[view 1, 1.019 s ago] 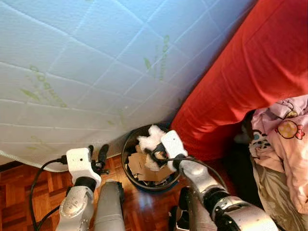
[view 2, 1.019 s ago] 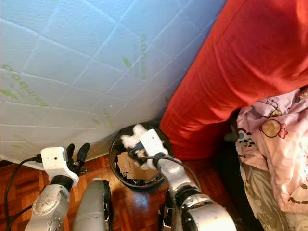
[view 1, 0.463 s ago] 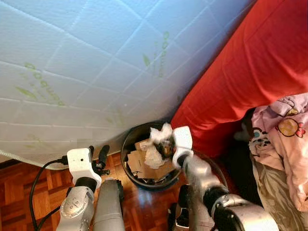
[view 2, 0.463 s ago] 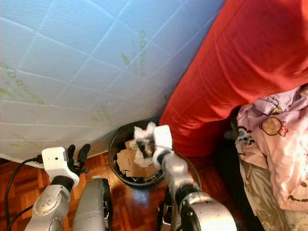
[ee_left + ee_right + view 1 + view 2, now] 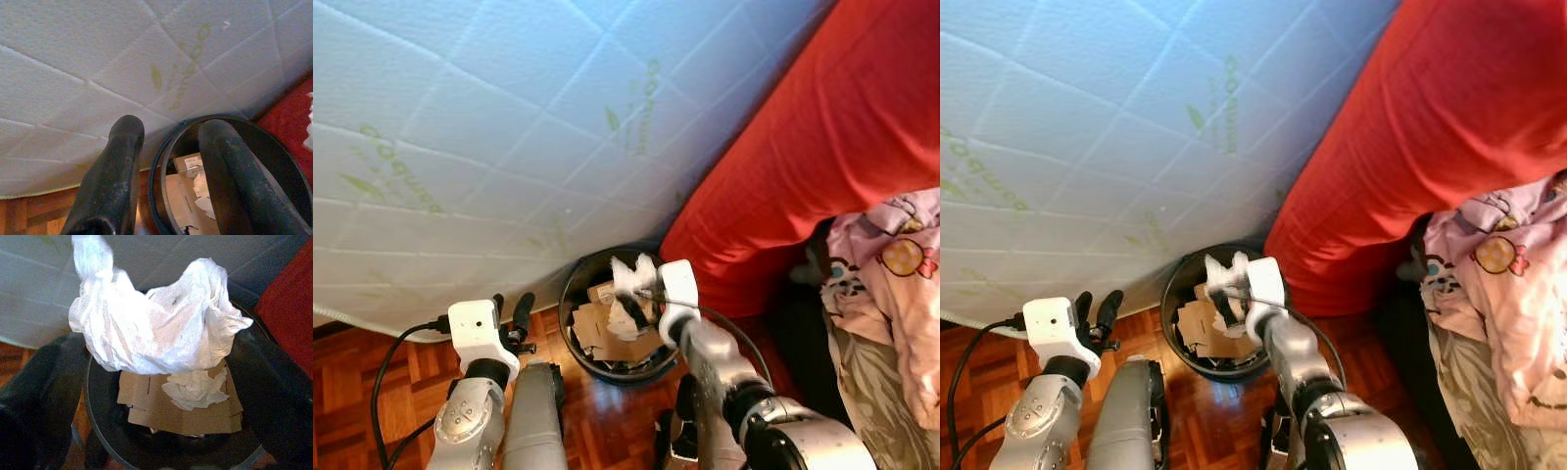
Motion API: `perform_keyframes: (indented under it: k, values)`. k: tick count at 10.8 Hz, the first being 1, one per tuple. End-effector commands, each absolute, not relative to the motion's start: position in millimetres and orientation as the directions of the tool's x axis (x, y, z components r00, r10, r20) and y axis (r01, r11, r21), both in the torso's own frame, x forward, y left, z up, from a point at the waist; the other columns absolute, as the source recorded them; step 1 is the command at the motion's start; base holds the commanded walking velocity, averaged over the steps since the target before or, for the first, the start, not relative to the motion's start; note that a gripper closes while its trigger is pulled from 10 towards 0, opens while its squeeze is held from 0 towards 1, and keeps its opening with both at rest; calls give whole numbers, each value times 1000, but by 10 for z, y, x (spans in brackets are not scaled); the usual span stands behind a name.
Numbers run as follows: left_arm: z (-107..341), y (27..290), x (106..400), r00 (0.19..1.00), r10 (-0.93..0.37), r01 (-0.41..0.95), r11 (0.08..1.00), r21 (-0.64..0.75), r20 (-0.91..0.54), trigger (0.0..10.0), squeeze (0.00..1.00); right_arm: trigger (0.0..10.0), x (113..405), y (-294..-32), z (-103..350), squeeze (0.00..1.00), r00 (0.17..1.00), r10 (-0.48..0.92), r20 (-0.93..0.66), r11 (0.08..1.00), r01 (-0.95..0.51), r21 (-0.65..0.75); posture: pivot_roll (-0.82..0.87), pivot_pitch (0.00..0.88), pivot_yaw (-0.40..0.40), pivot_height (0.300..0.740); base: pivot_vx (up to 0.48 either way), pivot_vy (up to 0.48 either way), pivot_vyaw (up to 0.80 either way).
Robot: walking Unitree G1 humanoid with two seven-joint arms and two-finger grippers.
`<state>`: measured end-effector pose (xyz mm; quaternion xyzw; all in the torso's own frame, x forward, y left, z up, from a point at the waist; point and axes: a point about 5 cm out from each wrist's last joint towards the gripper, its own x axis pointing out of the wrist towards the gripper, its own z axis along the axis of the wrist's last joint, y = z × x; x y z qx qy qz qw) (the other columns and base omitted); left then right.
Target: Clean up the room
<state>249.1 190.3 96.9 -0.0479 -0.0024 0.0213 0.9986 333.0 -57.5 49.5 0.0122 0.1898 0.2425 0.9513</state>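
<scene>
White tissue [image 5: 151,328] is hanging in my right gripper [image 5: 636,294], pinched between its fingers right above the bin [image 5: 579,338], so it only needs to drop straight down. My left gripper [image 5: 509,315] is waiting open beside the bin, holding nothing. Since a second ago my right arm has been lowering the tissue slightly over the cardboard [image 5: 181,406] inside.

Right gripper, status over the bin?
Right gripper shut on crumpled tissue, directly above black bin. Left gripper open, idle beside bin. Bin holds cardboard; nothing blocking the drop.
</scene>
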Motion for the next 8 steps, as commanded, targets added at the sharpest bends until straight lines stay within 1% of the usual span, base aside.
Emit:
perform_keyframes:
  k: [1,2,3,4,5,6,7,8]
  values:
    - [905,1915,2443,998,52,-55,993,-103,-33,10000,0,10000,3145,-595,235,0,754,453,-476,878,-470,91,248,358,-90,622,0,0,0]
    - [907,1911,2444,998,50,-54,993,-103,-33,10000,0,10000,3146,-600,241,0,762,461,-455,882,-450,141,252,357,-90,622,0,0,0]
    - [907,1914,2445,998,50,-53,993,-103,-34,10000,0,10000,3276,-646,399,0,831,429,-354,901,-366,233,247,357,-89,622,0,0,0]
    - [907,1909,2448,998,49,-52,993,-104,-34,10000,0,10000,3268,-660,370,0,823,412,-391,910,-356,210,247,357,-89,622,0,0,0]
    - [902,1902,2451,998,46,-49,993,-104,-34,10000,0,10000,3129,-608,197,0,741,425,-520,884,-463,62,249,351,-88,622,0,0,0]
    - [908,1904,2455,998,45,-48,994,-103,-33,10000,0,10000,3176,-562,284,0,770,460,-443,885,-436,163,257,356,-88,622,0,0,0]
    - [916,1915,2457,998,48,-51,994,-101,-31,10000,0,10000,3290,-583,424,0,824,435,-363,896,-357,263,253,357,-87,622,0,0,0]
    - [914,1908,2457,998,46,-49,994,-100,-32,10000,0,10000,3143,-564,219,0,736,425,-527,883,-465,62,254,351,-90,622,0,0,0]
